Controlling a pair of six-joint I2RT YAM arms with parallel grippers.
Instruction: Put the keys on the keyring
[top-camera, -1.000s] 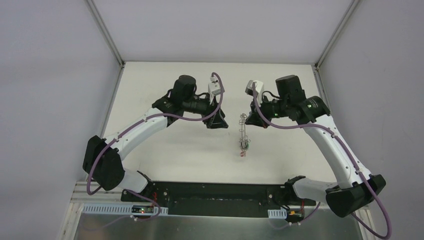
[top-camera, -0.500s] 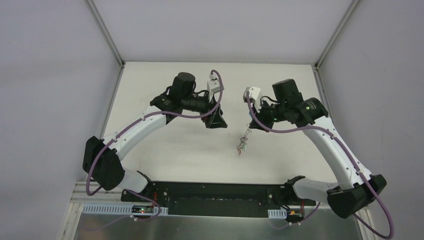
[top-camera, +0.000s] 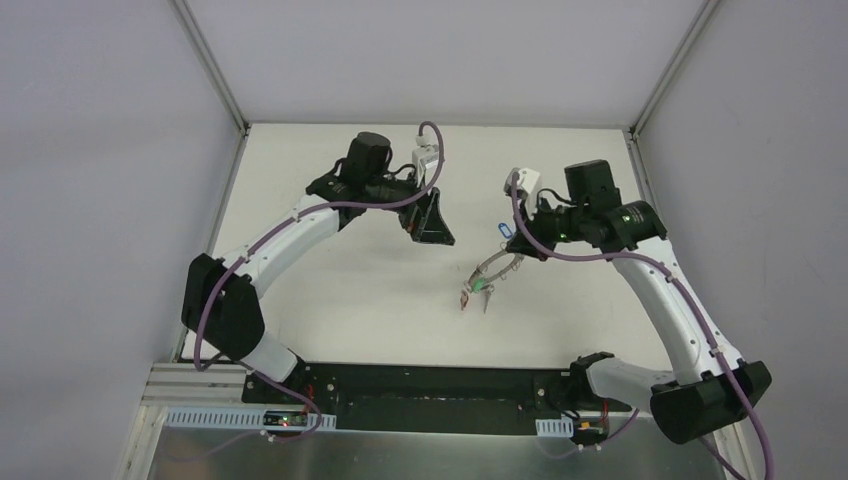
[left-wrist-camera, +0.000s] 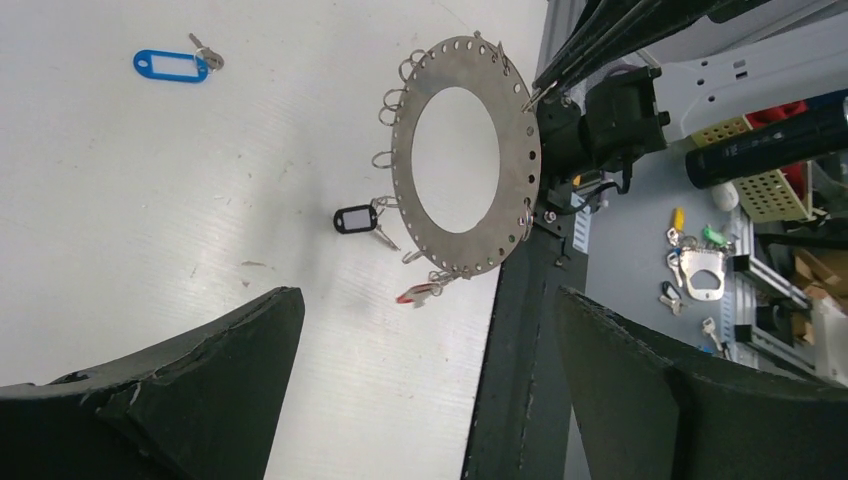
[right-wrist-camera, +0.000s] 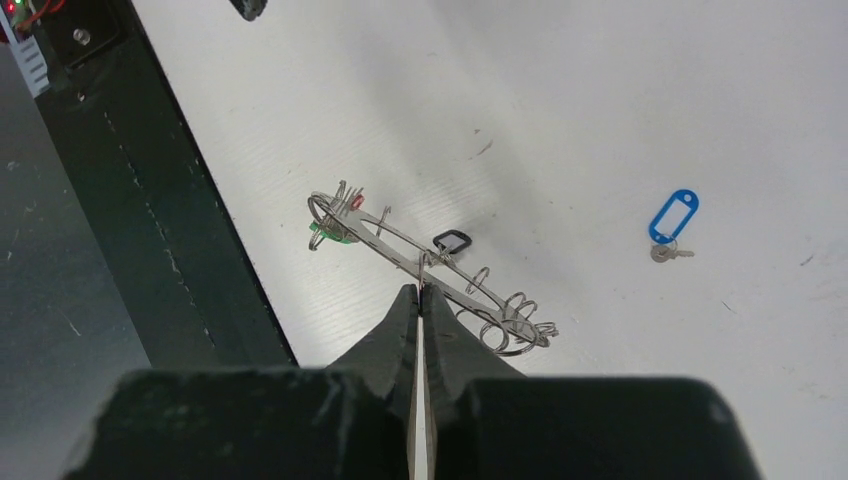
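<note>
The right gripper (right-wrist-camera: 420, 292) is pinched shut on the rim of the keyring (right-wrist-camera: 385, 232), which juts from its tips with what look like black, red and green tagged keys (left-wrist-camera: 355, 218) dangling. Beyond it, a blue-tagged key (right-wrist-camera: 673, 215) lies loose on the table (right-wrist-camera: 560, 90). The left gripper (left-wrist-camera: 428, 300) gapes wide and empty, apart from the ring.

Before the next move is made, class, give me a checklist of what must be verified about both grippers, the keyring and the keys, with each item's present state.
1. Right gripper shut on the rim of the keyring: ok.
2. Left gripper open and holding nothing: ok.
3. Blue-tagged key on the keyring: not ok. It lies on the table, apart from the ring.
4. Black-tagged key hanging from the keyring's edge: ok.
5. Keyring's lower edge clear of the table: ok.
</note>
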